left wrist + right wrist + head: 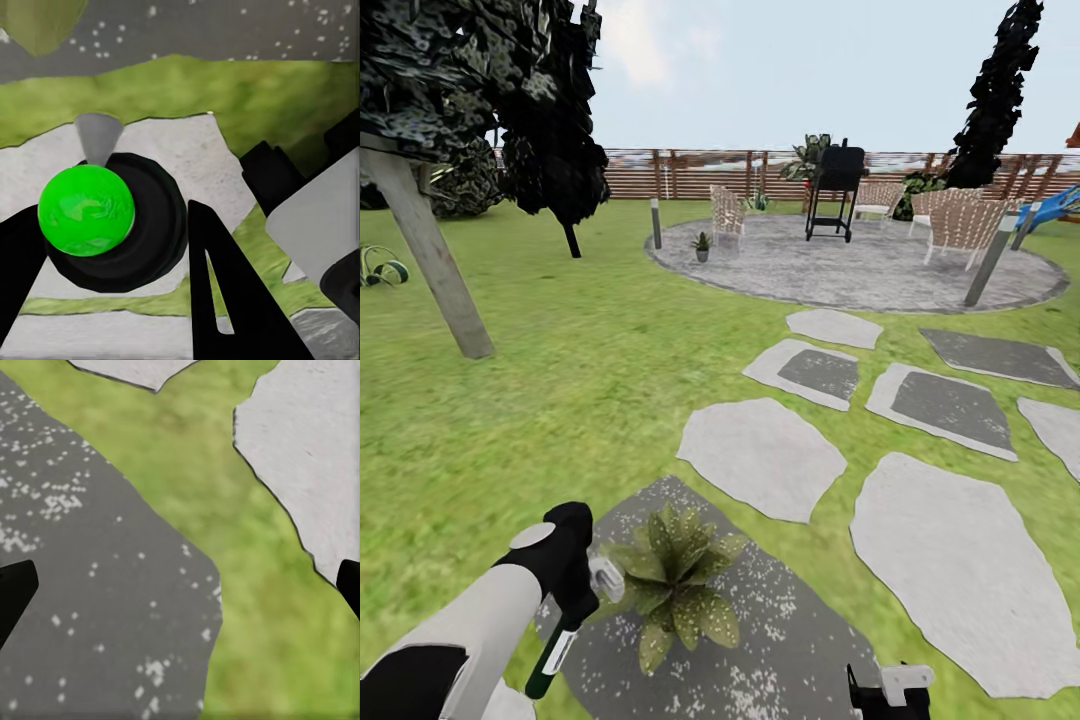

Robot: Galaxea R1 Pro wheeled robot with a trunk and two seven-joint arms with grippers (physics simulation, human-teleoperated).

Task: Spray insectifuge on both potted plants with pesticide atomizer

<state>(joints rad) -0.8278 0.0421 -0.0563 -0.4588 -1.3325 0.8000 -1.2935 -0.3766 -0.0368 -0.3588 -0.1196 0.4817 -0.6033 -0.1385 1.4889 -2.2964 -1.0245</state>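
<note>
Atomizer [560,640] upright, nozzle toward plant [675,585]

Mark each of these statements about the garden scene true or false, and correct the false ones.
1. The left claw holds the pesticide atomizer. True.
2. The atomizer's pale trigger head points toward the near potted plant. True.
3. The near potted plant stands on bare lawn. False: it stands on a dark grey stepping stone flecked with white.
4. The second potted plant sits beside the tree trunk on the left. False: it sits at the edge of the round paved patio, near a wicker chair.
5. The right claw grips a leaf. False: in the right wrist view its fingers are spread with nothing between them.
</note>
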